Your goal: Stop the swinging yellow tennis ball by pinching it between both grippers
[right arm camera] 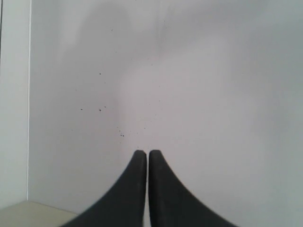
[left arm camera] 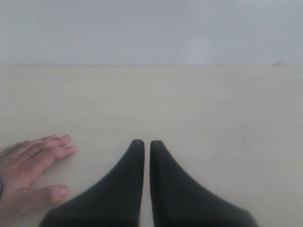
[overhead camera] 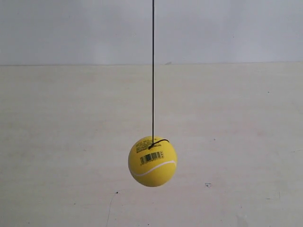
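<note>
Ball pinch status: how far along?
Nothing done: yellow tennis ball hangs free on its string, no gripper near it in the exterior view. In hand: nothing; left gripper and right gripper sit shut, neither wrist view showing the ball. Still to do: bring both to the ball and pinch it.

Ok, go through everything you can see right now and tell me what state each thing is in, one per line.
yellow tennis ball: hanging free, no gripper touching it.
string: taut, straight up and down.
left gripper: shut, holding nothing.
right gripper: shut, holding nothing.
hand: resting palm down on the table, fingers stretched out, apart from the left gripper.
</note>
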`<state>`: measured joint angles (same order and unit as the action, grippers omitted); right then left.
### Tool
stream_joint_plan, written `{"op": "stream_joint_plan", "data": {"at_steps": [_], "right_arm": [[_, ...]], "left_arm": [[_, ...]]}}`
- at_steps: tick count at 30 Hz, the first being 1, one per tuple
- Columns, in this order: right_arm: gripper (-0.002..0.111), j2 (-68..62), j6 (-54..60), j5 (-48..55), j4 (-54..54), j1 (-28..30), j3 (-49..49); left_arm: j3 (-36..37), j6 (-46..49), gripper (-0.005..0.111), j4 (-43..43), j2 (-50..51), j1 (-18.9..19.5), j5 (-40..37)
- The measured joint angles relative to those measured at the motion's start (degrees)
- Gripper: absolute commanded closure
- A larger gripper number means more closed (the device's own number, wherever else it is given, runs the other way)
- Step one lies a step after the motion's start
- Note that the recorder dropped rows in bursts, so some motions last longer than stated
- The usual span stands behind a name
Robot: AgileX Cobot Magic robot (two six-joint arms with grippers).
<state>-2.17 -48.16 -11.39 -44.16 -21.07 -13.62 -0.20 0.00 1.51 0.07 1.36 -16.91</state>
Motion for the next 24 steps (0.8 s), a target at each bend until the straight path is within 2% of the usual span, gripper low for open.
{"op": "stream_joint_plan", "data": {"at_steps": [11,19,24], "right_arm": [[0.108,1.54,2.22,0.96,10.15,1.10,0.74],[0.108,1.78,5.03,0.91,25.19,12.67,2.29],[0.108,1.78,10.15,0.26,36.29,20.51,7.50]], "left_arm": [[0.00,0.00,0.102,0.00,0.00,0.00,0.00],[0.00,0.00,0.102,0.00,0.00,0.00,-0.17],[0.00,0.00,0.102,0.00,0.00,0.00,-0.28]]}}
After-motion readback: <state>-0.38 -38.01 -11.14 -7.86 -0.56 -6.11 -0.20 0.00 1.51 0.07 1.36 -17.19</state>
